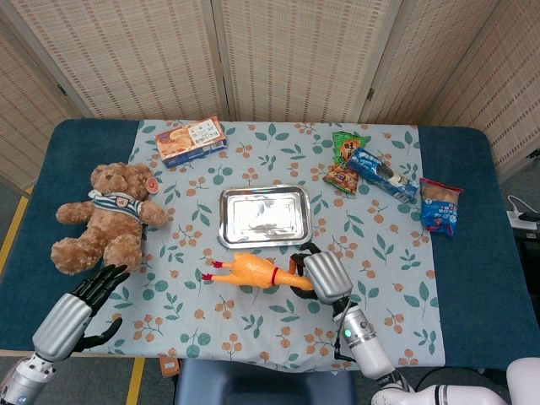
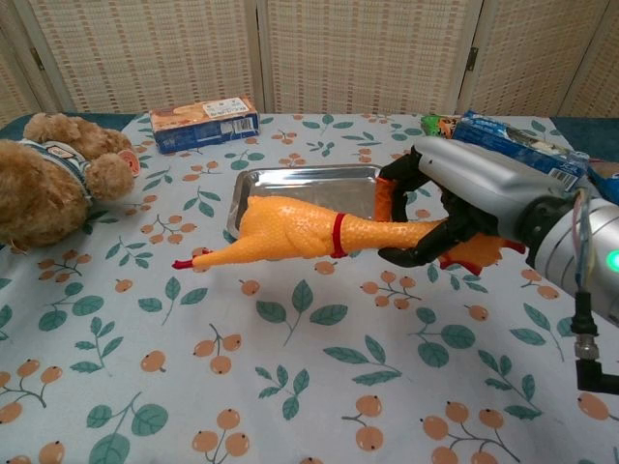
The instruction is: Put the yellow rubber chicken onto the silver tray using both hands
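Observation:
The yellow rubber chicken [image 1: 246,272] [image 2: 290,233] hangs above the cloth, roughly level, its red feet pointing left. My right hand [image 1: 322,275] [image 2: 462,201] grips its neck end, fingers wrapped around it. The silver tray [image 1: 265,216] [image 2: 300,184] lies empty just beyond the chicken; in the chest view the chicken's body covers part of its near rim. My left hand [image 1: 82,307] hovers over the table's near left corner, fingers spread, holding nothing, well left of the chicken. The chest view does not show it.
A brown teddy bear [image 1: 108,217] [image 2: 53,175] sits at the left. A biscuit box [image 1: 191,140] [image 2: 204,122] lies behind the tray. Snack packets [image 1: 367,165] [image 2: 503,145] lie at the back right, with another packet [image 1: 440,205] further right.

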Controlling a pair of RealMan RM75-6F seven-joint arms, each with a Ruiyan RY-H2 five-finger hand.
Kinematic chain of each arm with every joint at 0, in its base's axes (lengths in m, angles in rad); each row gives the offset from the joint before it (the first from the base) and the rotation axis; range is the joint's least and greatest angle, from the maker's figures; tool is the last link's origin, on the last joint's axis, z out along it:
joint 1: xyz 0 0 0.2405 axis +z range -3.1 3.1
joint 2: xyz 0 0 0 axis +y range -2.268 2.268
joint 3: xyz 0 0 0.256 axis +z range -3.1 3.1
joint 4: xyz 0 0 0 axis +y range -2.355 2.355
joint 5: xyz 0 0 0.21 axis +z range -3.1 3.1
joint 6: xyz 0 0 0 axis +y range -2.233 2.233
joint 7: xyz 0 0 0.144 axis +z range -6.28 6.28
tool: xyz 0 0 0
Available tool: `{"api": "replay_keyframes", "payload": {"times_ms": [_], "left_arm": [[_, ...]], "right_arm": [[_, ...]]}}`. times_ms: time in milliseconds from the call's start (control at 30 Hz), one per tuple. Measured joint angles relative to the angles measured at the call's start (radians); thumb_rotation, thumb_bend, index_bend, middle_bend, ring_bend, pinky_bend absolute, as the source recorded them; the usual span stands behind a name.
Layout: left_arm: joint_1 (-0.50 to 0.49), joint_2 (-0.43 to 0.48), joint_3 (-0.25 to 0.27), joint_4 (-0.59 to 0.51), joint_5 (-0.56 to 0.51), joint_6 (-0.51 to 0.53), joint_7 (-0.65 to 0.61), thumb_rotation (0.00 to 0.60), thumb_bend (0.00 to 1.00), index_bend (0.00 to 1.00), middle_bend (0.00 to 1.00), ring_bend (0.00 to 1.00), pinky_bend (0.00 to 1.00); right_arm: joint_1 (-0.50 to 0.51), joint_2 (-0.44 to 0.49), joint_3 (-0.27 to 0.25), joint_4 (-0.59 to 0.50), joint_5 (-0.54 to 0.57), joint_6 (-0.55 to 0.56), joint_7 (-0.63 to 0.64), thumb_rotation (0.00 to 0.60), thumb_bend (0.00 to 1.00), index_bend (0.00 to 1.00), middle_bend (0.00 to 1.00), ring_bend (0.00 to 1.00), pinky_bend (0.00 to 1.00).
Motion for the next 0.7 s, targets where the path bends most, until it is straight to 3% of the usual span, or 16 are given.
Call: {"api": "replay_keyframes", "payload": {"times_ms": [133, 267, 500, 700], "left_arm": [[-0.069, -0.003, -0.016, -0.106, -0.012, -0.114, 0.042, 0.600, 0.38, 0.00, 0.00, 0.01, 0.17], [-0.125, -0.036, -0.069, -0.177, -0.081, -0.203, 0.147, 0.600, 0.37, 0.00, 0.00, 0.00, 0.16], [-0.229, -0.147, -0.195, -0.226, -0.332, -0.354, 0.353, 0.600, 0.35, 0.00, 0.00, 0.00, 0.12], [-0.321, -0.222, -0.271, -0.255, -0.532, -0.476, 0.403, 0.600, 0.31, 0.00, 0.00, 0.00, 0.11]], "right_arm": [[0.006, 0.040, 0.010, -0.049, -0.009, -0.016, 0.034, 0.600, 0.40, 0.91, 0.59, 0.73, 0.90], [0.015, 0.059, 0.024, -0.077, -0.016, -0.018, 0.050, 0.600, 0.39, 0.91, 0.59, 0.73, 0.90], [0.034, 0.052, 0.045, -0.085, 0.011, -0.014, 0.034, 0.600, 0.39, 0.91, 0.59, 0.73, 0.90], [0.052, 0.023, 0.065, -0.068, 0.035, -0.002, 0.027, 0.600, 0.40, 0.91, 0.59, 0.73, 0.90]]}}
